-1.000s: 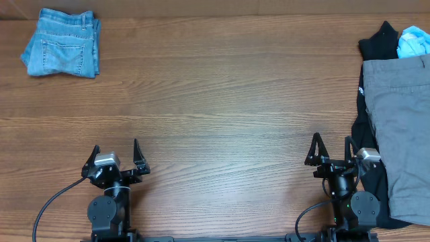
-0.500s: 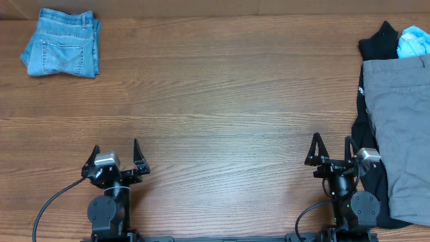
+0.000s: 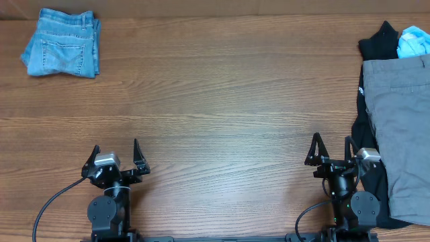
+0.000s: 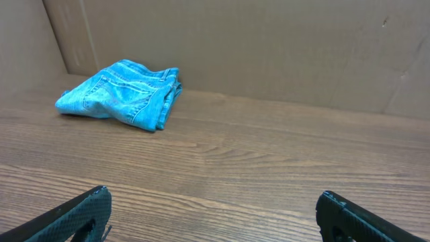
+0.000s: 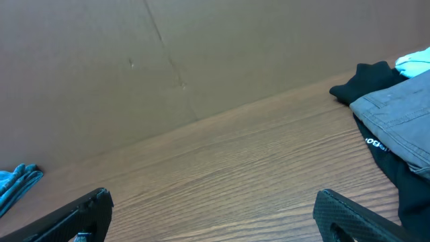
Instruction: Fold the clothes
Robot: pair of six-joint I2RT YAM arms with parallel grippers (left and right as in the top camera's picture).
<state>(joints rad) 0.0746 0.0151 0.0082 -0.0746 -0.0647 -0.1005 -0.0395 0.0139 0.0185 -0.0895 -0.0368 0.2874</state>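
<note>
The grey shorts (image 3: 403, 128) lie flat at the table's right edge, on top of a black garment (image 3: 379, 42); their far left corner shows in the right wrist view (image 5: 403, 114). My left gripper (image 3: 114, 153) is open and empty near the front left edge; its fingertips frame bare wood in the left wrist view (image 4: 215, 208). My right gripper (image 3: 331, 149) is open and empty near the front right, just left of the shorts; its fingertips frame bare wood in the right wrist view (image 5: 211, 208).
Folded blue denim jeans (image 3: 62, 51) sit at the far left corner, also in the left wrist view (image 4: 124, 94). A light blue item (image 3: 412, 42) lies behind the shorts. A cardboard wall (image 4: 269, 47) backs the wooden table (image 3: 222, 101).
</note>
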